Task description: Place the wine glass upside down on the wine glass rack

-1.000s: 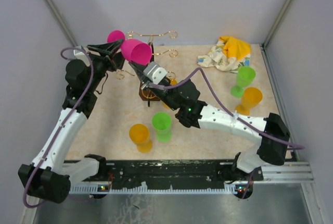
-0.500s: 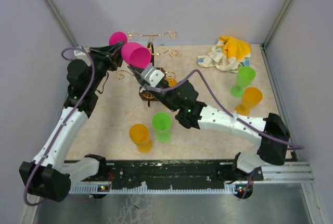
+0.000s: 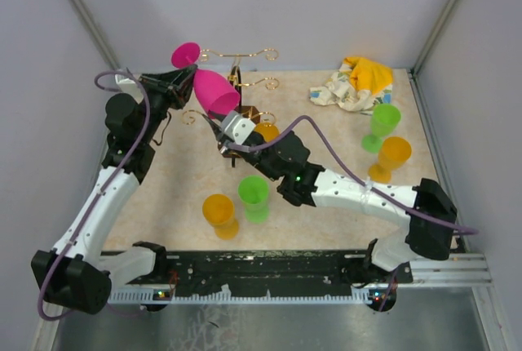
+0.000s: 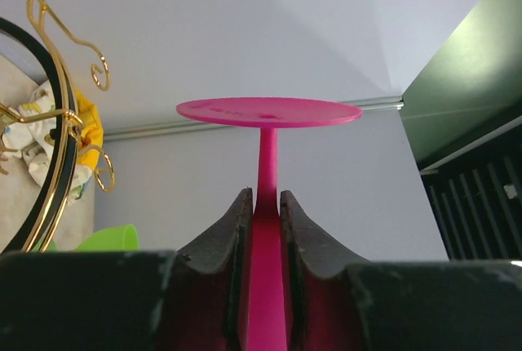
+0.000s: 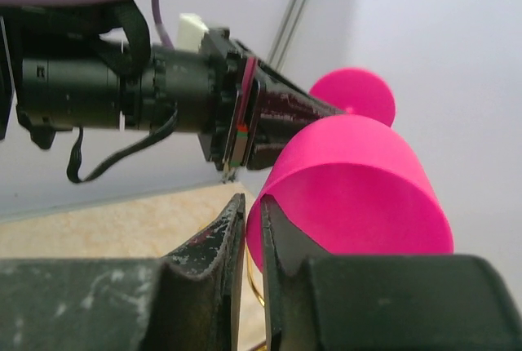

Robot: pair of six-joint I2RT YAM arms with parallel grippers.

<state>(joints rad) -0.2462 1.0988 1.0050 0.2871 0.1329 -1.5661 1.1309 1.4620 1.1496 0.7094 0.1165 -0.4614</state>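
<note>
The pink wine glass [image 3: 214, 92] hangs in the air over the back left of the table, tilted, with its foot [image 3: 185, 55] up and its bowl down toward the right. My left gripper [image 3: 181, 82] is shut on its stem [image 4: 265, 204], with the foot disc [image 4: 269, 112] above the fingers. My right gripper [image 3: 222, 116] pinches the bowl's rim [image 5: 342, 179], one finger inside and one outside. The wine glass rack [image 3: 237, 59], gold wire on a dark base, stands just behind and right of the glass. Its hooks show in the left wrist view [image 4: 49, 114].
A green glass [image 3: 254, 196] and an orange glass [image 3: 218, 212] stand in front of the arms. Another green glass [image 3: 383, 121] and orange glass [image 3: 392, 155] stand at the right. A yellow and white cloth [image 3: 356, 82] lies at the back right. Walls close the back and sides.
The glass has tipped over: its bowl mouth, facing up toward the camera before, now points down and right, and the bowl end has dropped. My right gripper moved down with the rim.
</note>
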